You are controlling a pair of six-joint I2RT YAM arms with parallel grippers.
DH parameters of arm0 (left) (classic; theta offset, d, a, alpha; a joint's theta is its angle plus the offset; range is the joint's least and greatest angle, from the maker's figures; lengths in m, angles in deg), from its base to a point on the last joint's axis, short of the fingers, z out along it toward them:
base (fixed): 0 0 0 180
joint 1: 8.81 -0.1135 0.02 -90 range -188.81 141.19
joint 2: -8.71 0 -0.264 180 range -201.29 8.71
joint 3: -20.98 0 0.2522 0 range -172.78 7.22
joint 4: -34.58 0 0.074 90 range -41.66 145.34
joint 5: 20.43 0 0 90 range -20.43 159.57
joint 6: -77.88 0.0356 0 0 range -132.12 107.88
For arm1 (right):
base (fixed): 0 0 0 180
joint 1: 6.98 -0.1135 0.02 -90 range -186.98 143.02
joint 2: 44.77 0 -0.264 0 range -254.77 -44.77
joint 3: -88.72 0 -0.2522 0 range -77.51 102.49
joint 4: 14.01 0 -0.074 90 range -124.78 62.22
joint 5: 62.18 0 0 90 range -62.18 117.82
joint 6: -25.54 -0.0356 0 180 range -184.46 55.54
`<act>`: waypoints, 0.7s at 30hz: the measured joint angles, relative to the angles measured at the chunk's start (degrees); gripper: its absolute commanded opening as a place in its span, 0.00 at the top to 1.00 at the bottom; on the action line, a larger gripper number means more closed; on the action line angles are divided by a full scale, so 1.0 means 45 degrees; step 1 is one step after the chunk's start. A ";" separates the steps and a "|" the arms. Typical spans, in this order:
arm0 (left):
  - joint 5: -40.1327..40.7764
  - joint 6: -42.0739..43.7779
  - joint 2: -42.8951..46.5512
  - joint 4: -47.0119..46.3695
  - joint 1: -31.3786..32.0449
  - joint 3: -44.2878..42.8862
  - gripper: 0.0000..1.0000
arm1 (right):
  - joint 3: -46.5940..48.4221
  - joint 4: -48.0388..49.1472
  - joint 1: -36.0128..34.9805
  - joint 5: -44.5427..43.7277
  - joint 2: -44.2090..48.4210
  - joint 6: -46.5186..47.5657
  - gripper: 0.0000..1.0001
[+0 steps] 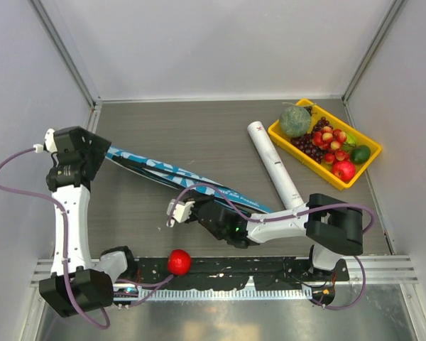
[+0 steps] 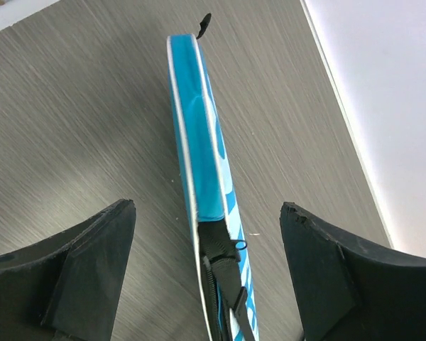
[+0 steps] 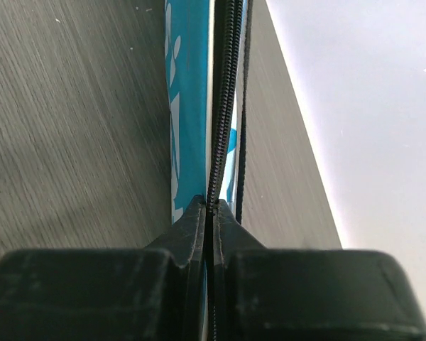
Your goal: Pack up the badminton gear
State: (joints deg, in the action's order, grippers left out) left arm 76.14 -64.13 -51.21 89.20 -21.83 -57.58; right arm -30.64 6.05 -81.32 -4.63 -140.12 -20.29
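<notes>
Packing looks well along, though not finished. No loose racket or shuttlecock shows anywhere on the table (image 1: 163, 121), so they are probably already stowed, but the pictures cannot confirm what is inside. The blue racket cover (image 1: 163, 172) lies across the table on a slant, one end towards 10 o'clock and the other towards 4 o'clock. The right gripper (image 1: 197, 206) sits about midway along it. In its wrist view, the right gripper (image 3: 211, 213) has its fingers clamped tight on the zipper seam of the racket cover (image 3: 188, 106), and the black teeth run straight away from the pinch towards 12 o'clock. That suggests the zipping step is in hand. At the 10 o'clock end, the left gripper (image 1: 92, 153) hangs over the cover. Its wrist view shows the left gripper (image 2: 207, 207) spread wide, with the racket cover (image 2: 199, 142) passing edge-on between the fingers and touching neither. The white tube (image 1: 273, 163) lies by itself at 2 o'clock from the right gripper, apart from the cover and beside the yellow tray (image 1: 277, 133), so it may still need putting away. A red ball (image 1: 179, 261) rests at 6 o'clock from the right gripper.
</notes>
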 measured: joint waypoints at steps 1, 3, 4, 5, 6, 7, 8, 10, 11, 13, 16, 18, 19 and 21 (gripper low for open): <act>-0.0049 0.0010 -0.0053 0.0024 -0.0092 0.0000 0.14 | -0.0034 0.0000 -0.0034 0.0000 -0.0005 -0.0146 0.95; -0.0112 0.0053 -0.0155 0.0087 -0.0151 0.0000 0.14 | -0.0068 0.0000 -0.0039 0.0000 -0.0005 -0.0408 0.95; -0.0141 0.0087 -0.0170 0.0117 -0.0175 0.0000 0.14 | -0.0078 0.0005 -0.0039 0.0000 -0.0005 -0.0525 0.95; -0.0160 0.0151 -0.0170 0.0126 -0.0199 0.0029 0.15 | -0.0121 0.0073 -0.0039 0.0005 -0.0005 -0.0665 0.95; -0.0155 0.0253 -0.0131 0.0117 -0.0223 0.0102 0.15 | -0.0165 0.0117 -0.0039 0.0010 -0.0005 -0.0801 0.95; -0.0146 0.0325 -0.0053 0.0102 -0.0277 0.0238 0.16 | -0.0223 0.0170 -0.0039 0.0019 -0.0005 -0.0908 0.95; -0.0141 0.0374 0.0063 0.0058 -0.0335 0.0447 0.18 | -0.0282 0.0194 -0.0039 0.0053 -0.0005 -0.1020 0.95; -0.0223 0.0437 0.0325 -0.0049 -0.0559 0.0976 0.23 | -0.0413 0.0233 -0.0049 0.0131 0.0000 -0.1214 0.95; -0.0316 0.0457 0.0393 -0.0083 -0.0729 0.1205 0.26 | -0.0486 0.0262 -0.0044 0.0146 0.0000 -0.1282 0.95; -0.0704 0.0529 0.0403 -0.0238 -0.1146 0.1588 0.30 | -0.0670 0.0321 -0.0044 0.0170 0.0015 -0.1433 0.95; -0.1302 0.0690 0.0253 -0.0398 -0.1433 0.1967 0.36 | -0.0903 0.0379 -0.0049 0.0175 0.0024 -0.1617 0.95; -0.1540 0.0738 0.0199 -0.0529 -0.1457 0.2229 0.39 | -0.0976 0.0374 -0.0044 0.0175 0.0024 -0.1763 0.94; -0.1637 0.0758 0.0214 -0.0709 -0.1457 0.2472 0.39 | -0.0986 0.0369 -0.0044 0.0180 0.0024 -0.1846 0.95; -0.1821 0.0772 0.0238 -0.0942 -0.1462 0.3026 0.39 | -0.0991 0.0364 -0.0044 0.0214 0.0029 -0.1987 0.95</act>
State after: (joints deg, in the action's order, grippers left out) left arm 67.94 -60.65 -50.14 84.96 -28.41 -43.96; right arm -35.10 7.69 -81.52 -3.67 -139.99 -29.23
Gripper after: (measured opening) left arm 0.612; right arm 0.084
